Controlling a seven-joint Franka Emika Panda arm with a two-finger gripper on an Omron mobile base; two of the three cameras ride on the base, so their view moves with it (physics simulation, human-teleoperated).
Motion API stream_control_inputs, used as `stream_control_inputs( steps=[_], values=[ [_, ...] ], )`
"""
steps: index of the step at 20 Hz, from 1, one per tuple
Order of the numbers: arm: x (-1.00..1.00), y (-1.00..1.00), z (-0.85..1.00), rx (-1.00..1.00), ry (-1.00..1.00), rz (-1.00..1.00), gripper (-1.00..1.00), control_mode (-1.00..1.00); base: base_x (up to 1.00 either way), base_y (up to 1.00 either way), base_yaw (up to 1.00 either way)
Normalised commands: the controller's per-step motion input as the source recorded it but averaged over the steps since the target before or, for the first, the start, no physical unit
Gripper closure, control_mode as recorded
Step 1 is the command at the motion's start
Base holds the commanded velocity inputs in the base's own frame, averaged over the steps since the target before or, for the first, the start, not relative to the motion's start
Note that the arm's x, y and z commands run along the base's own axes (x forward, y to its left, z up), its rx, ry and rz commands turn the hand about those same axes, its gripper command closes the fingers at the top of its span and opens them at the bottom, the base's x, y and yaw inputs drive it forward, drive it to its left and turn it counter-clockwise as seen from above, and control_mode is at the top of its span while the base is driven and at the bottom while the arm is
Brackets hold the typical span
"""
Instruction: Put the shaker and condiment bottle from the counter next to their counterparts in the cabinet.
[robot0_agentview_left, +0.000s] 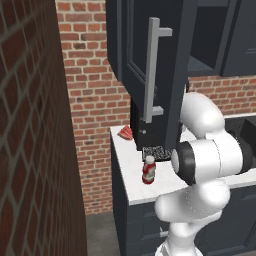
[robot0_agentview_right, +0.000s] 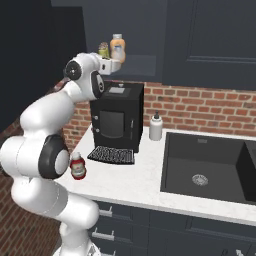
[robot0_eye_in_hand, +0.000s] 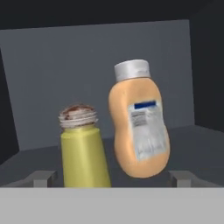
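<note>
Right base view: a white robot arm reaches up from the lower left into the open dark cabinet (robot0_agentview_right: 150, 30) above the counter (robot0_agentview_right: 135, 182). Its gripper (robot0_agentview_right: 114, 64) sits at the shelf edge, just near a yellow-green shaker (robot0_agentview_right: 103, 50) and a pale orange bottle (robot0_agentview_right: 117, 48) with a grey cap, standing side by side on the shelf. The hand view shows the jaws spread wide, one fingertip low at each side, with nothing between them; the shaker (robot0_eye_in_hand: 83, 148) stands upright just ahead, and the orange bottle (robot0_eye_in_hand: 138, 127) to its right leans slightly. On the counter below, the red condiment bottle (robot0_agentview_right: 77, 166) stands upright near the left front, close to a black coffee machine (robot0_agentview_right: 117, 117). A sink (robot0_agentview_right: 210, 167) lies to the right.
</note>
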Motion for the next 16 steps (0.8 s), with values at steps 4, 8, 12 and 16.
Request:
stream_control_inputs(
  steps=[4,8,12,16],
  values=[
    [-0.71,-0.44,0.00,0.00,-0.07,0.07,-1.00,-1.00,0.00,0.00,0.00],
    [-0.88,-0.26,-0.03,0.00,-0.03,0.16,-1.00,-1.00,0.00,0.00,0.00],
    [-0.93,-0.19,-0.13,0.00,0.00,0.28,-1.00,-1.00,0.00,0.00,0.00],
    [-0.93,-0.35,-0.16,0.01,0.00,0.39,-1.00,-1.00,0.00,0.00,0.00]
  ],
)
